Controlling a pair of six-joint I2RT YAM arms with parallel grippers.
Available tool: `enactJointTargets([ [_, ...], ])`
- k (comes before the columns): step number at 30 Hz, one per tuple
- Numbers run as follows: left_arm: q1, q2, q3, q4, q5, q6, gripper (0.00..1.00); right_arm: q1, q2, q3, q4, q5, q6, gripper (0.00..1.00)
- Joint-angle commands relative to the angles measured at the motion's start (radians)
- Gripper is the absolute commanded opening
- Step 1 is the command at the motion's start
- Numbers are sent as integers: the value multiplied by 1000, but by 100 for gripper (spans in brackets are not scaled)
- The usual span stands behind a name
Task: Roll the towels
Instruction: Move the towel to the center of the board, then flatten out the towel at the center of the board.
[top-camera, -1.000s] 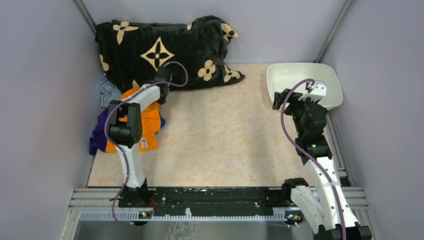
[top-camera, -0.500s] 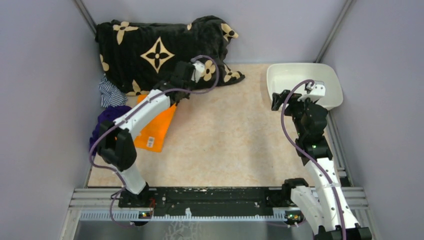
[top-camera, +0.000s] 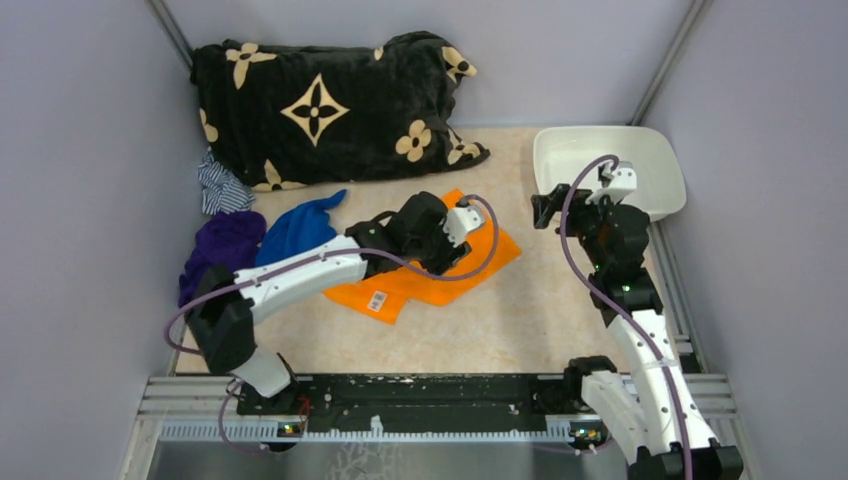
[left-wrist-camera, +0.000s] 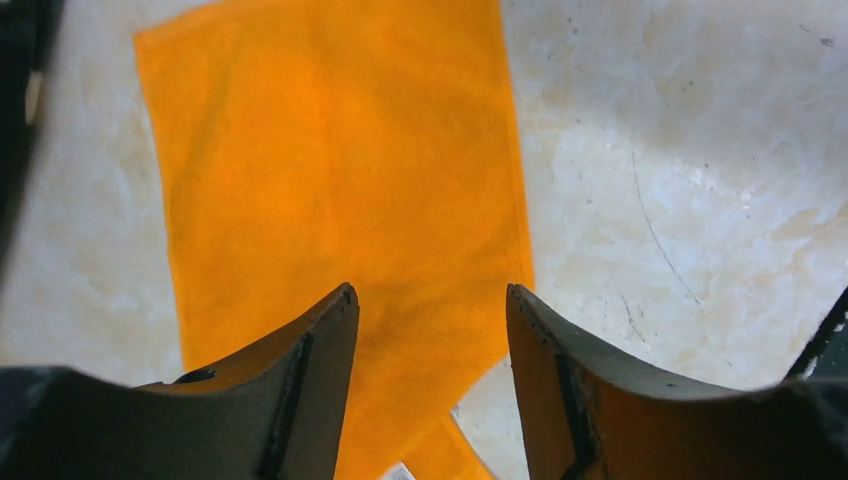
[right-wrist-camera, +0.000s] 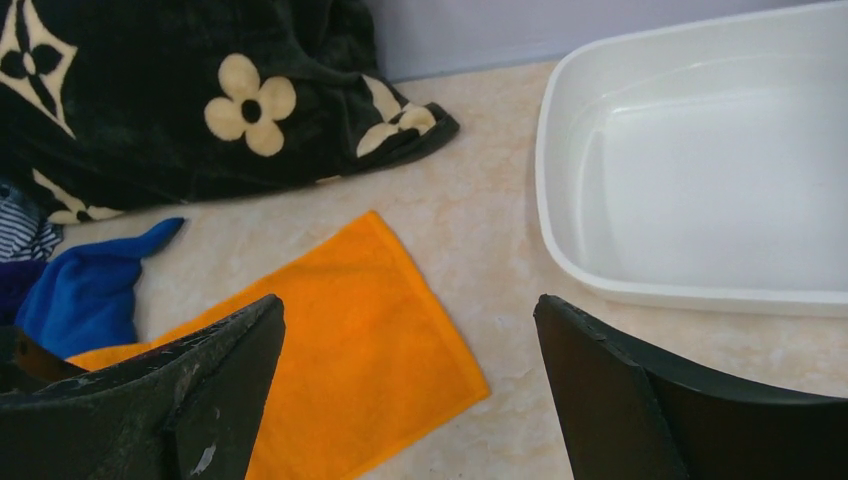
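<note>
Fingers (left-wrist-camera: 300, 380) of the left end effector (left-wrist-camera: 430, 300) stand apart, so it is open and holds nothing. The orange towel (left-wrist-camera: 330, 150) lies flat on the desk (top-camera: 450, 330) right under it, and the cloth shows in the gap between the two fingers. The tips do not touch the cloth. In the top view this towel sits in the middle of the desk, with a small white tag (top-camera: 378, 300) near its left end. The blue towel (top-camera: 295, 228) lies in a soft heap to the left of the orange one, close to it. The left arm hides whether the two touch. The right end effector (right-wrist-camera: 408, 300) is wide open and holds nothing. It hangs above the desk, apart from both towels, with the orange towel ahead on its left and a white tub (right-wrist-camera: 545, 180) ahead on its right. A purple cloth (top-camera: 225, 245) and a striped cloth (top-camera: 220, 185) lie by the left wall. A big black blanket with tan flowers (top-camera: 330, 100) lies along the back.
</note>
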Motion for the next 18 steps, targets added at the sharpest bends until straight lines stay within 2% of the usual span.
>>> enactJointTargets([
  [1,13,-178,-158,80,-21,-162,63,-5,64,50,-46,-104,25,95],
  [5,34,-268,-323,51,-59,-312,63,0,184,70,-118,-173,26,90],
  [10,98,-330,-481,74,-21,-486,60,63,400,86,-117,-215,15,79],
  [14,187,-310,-529,96,6,-553,55,164,605,152,-85,-205,22,70],
  [18,267,-264,-544,55,48,-581,52,259,808,278,-43,-233,63,66],
])
